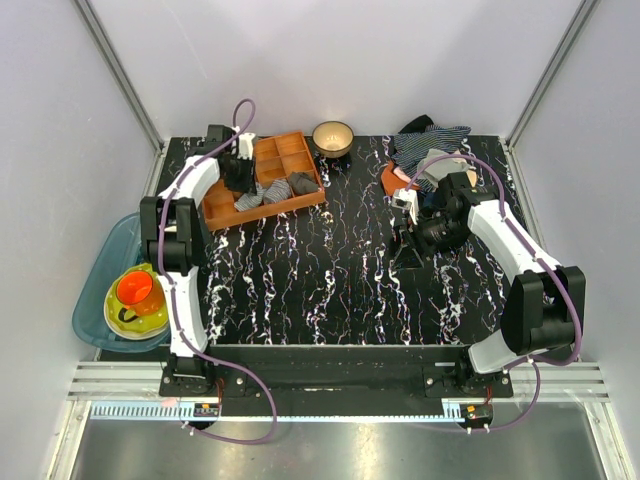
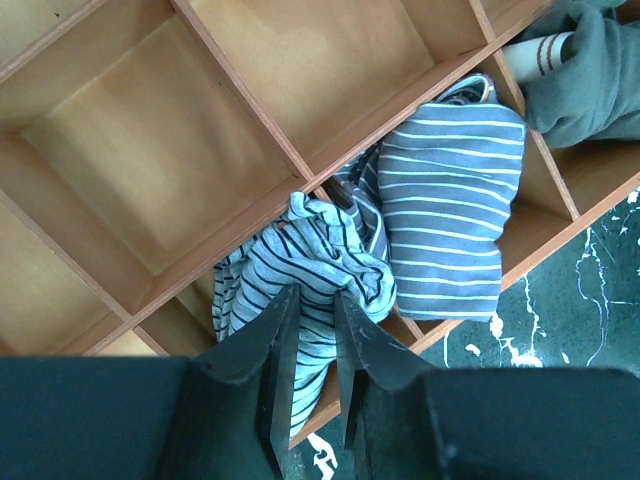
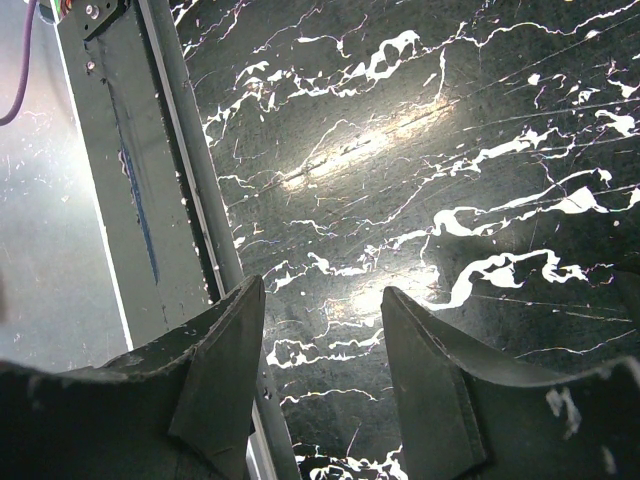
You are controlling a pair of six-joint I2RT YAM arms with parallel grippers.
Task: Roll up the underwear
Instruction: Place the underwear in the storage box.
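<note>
Left end effector (image 2: 315, 297): fingers nearly together, tips down at the underwear (image 2: 310, 250); cannot tell whether cloth is pinched. Underwear lies bunched in a compartment at the near edge of the wooden divider tray (image 2: 150, 150), draped over a divider wall and touching a folded navy striped garment (image 2: 450, 210) in the adjoining compartment. Grey-green cloth (image 2: 585, 70) sits one compartment further along. Adjacent compartments bare. Right end effector (image 3: 322, 288): fingers wide apart, holding nothing, over open marbled tabletop (image 3: 450, 150), well in from its edge and the metal rail (image 3: 130, 200).
</note>
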